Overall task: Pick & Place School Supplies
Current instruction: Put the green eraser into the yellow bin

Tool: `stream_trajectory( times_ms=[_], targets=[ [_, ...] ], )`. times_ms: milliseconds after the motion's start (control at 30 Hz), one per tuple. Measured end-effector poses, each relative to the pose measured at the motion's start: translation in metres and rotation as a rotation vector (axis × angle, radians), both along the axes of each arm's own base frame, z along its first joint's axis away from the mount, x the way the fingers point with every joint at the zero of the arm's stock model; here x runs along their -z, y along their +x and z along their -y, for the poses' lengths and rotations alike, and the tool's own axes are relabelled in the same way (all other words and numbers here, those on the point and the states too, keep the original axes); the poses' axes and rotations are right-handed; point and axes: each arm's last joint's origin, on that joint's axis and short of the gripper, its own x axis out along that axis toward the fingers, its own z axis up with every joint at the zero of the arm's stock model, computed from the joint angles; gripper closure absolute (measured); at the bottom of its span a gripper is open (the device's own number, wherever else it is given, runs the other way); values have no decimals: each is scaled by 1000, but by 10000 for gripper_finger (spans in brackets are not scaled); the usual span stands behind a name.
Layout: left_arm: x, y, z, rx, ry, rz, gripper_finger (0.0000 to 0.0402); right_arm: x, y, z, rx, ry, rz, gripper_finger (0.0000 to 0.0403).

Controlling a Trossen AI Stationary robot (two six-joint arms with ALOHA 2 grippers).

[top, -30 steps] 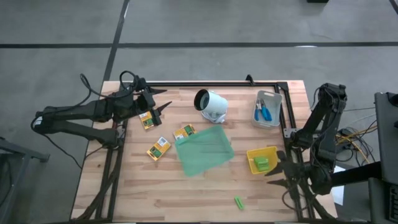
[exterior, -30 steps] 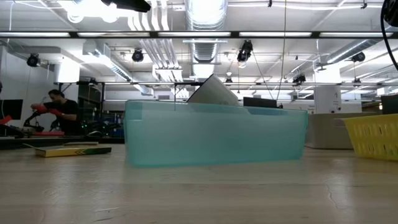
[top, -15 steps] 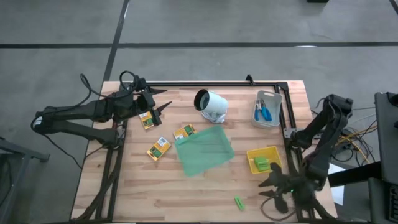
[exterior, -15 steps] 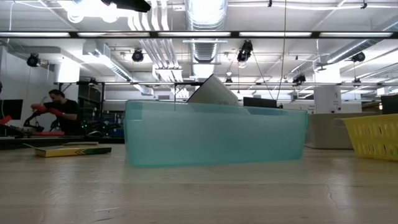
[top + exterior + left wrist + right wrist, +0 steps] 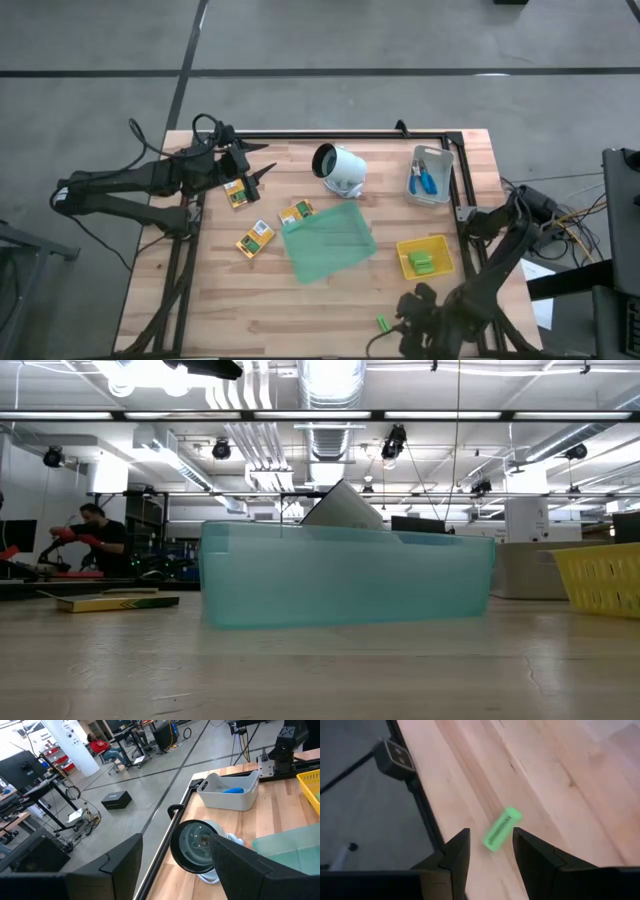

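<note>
The right claw (image 5: pixel 487 851) hangs over a loose green block (image 5: pixel 501 828) near the worktop (image 5: pixel 300 310) front edge, fingers partly open and empty, straddling it. A skewed descent may nudge the block off the edge. Since the earlier frame, the right arm has swung from the yellow tray (image 5: pixel 424 259) toward this block. The left claw (image 5: pixel 262 172) waits open, apparently empty, near a packet (image 5: pixel 236 193).

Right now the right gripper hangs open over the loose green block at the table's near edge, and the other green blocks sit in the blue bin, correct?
Not quite. The right gripper does hang open over the loose green block, but the other green blocks sit in the yellow tray, not the blue bin. The high view shows it.
</note>
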Motion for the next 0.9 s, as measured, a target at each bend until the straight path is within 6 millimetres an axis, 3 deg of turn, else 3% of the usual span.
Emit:
stream_trajectory(
  times_ms=[333, 600, 900],
  targets=[
    [0, 0, 0, 0, 0, -1, 165, 13, 21, -7, 211, 117, -56, 252],
    [0, 0, 0, 0, 0, -1, 165, 45, 27, -18, 217, 136, -216, 252],
    [0, 0, 0, 0, 0, 0, 165, 51, 39, -21, 209, 103, -243, 252]
  ],
)
